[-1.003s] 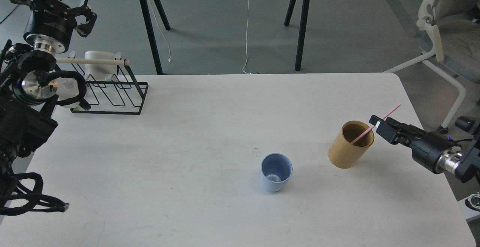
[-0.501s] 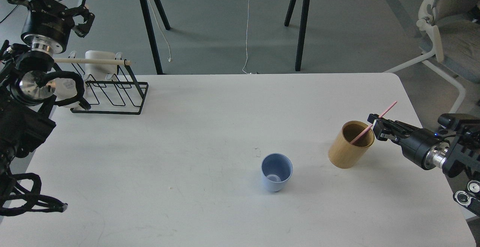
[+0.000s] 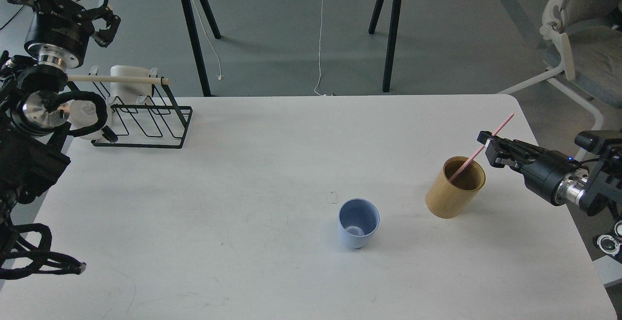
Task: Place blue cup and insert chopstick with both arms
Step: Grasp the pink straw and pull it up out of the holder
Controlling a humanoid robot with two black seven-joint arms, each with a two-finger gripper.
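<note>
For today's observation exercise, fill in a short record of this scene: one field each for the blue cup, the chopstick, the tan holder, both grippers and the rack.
blue cup: upright on the white table, empty, untouched
pink chopstick: tilted, lower end inside the tan cylinder, upper part at the right gripper
tan cylinder: upright, right of the blue cup, apart from it
right gripper: shut on the pink chopstick
left gripper: raised above the wire rack, open, holding nothing
wire rack: far left corner of the table
</note>
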